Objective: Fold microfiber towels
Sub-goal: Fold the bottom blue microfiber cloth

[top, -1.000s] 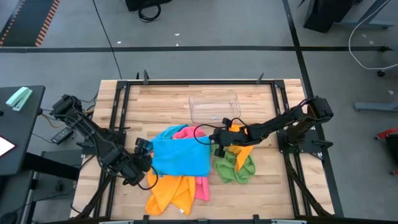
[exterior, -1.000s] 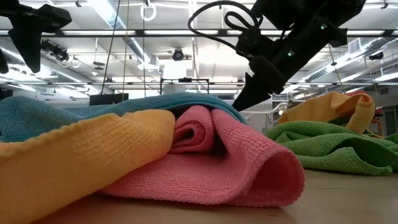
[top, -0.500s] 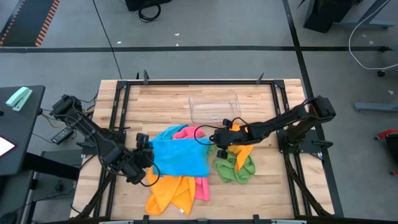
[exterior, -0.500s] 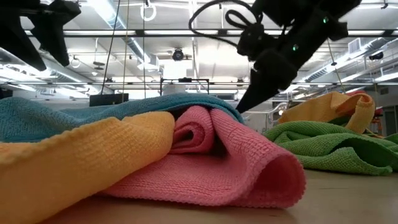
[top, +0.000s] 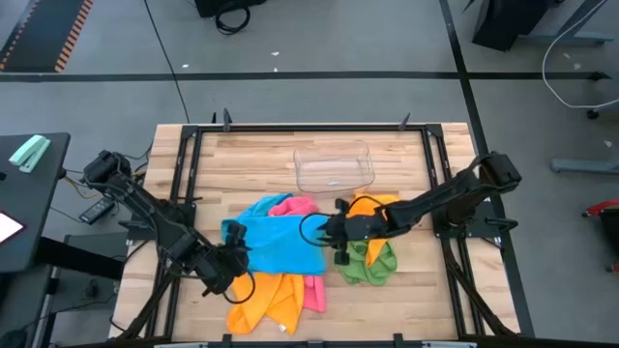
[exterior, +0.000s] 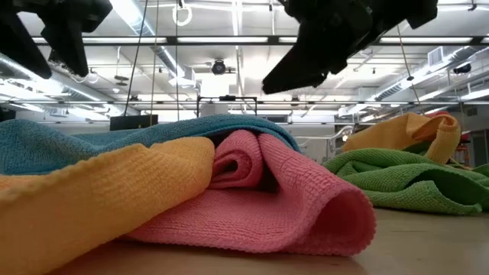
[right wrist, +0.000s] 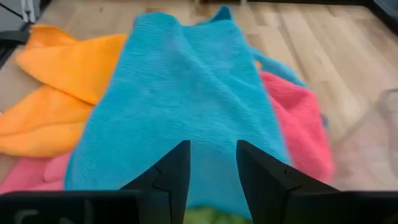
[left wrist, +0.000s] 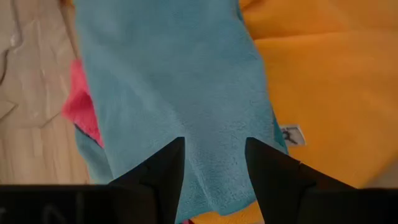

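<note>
A blue towel [top: 279, 244] lies spread on top of a heap at the table's middle. Under it are a pink towel [top: 302, 206] and an orange towel [top: 259, 302]. A green towel [top: 369, 261] and a second orange towel [top: 375, 207] lie to the right. My left gripper [top: 235, 259] hovers open over the blue towel's near left corner [left wrist: 211, 93]. My right gripper [top: 322, 232] hovers open above the blue towel's right edge [right wrist: 186, 93]. In the low view both grippers hang well above the heap.
A clear plastic tray [top: 334, 166] stands behind the heap, toward the far edge. Bare wood [top: 242, 164] lies far left, and more shows along the right side. A black frame rail [top: 440, 184] runs down each side of the table.
My right gripper has opened, come off the blue towel's right edge, risen and moved toward the table's near edge over the heap. My left gripper has moved toward the right, in over the blue towel's near left corner, and has tipped.
</note>
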Robot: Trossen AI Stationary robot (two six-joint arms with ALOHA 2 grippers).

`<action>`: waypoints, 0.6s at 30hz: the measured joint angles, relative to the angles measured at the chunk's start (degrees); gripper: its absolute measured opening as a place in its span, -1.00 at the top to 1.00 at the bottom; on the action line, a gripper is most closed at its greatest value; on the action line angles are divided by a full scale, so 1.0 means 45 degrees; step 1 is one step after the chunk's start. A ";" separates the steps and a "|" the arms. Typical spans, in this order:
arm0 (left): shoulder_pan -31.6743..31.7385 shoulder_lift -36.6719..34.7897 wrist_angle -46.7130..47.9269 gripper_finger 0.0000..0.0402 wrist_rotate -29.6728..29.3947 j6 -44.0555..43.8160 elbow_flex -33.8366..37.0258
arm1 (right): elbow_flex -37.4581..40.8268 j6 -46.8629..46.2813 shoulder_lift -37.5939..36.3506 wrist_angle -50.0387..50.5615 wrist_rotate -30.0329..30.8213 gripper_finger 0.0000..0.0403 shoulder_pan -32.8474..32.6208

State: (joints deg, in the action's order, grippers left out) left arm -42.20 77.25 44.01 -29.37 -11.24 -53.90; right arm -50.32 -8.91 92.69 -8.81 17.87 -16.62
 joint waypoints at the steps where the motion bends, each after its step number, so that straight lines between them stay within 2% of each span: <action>1: -0.0071 0.0066 -0.0104 0.11 -0.0033 -0.0005 0.0000 | 0.0009 -0.0097 0.0267 -0.0400 0.0000 0.31 -0.0076; 4: -0.0116 0.0467 -0.0098 0.05 0.0017 -0.0100 -0.0003 | -0.0016 -0.0211 0.0920 -0.1467 0.0000 0.31 -0.0281; 7: -0.0101 0.0987 -0.0104 -0.01 0.0117 -0.0230 -0.0003 | -0.0448 -0.0014 0.1329 -0.1347 0.0000 0.32 -0.0440; 10: -0.0170 0.1431 -0.0092 -0.03 0.0319 0.0661 -0.0003 | -0.0866 0.0018 0.1469 -0.1071 0.0005 0.33 -0.0443; 14: -0.0542 0.1507 0.0212 0.00 0.0356 0.1382 -0.0068 | -0.1035 0.0018 0.1494 -0.0508 0.0056 0.33 -0.0418; 18: -0.1045 0.1502 0.1431 0.06 0.0345 0.2056 -0.0479 | -0.1030 0.0021 0.1494 -0.0215 0.0251 0.33 -0.0398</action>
State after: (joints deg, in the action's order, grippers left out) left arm -46.90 84.01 50.45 -27.82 -1.99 -56.05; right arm -54.96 -8.81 99.42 -9.77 19.00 -18.41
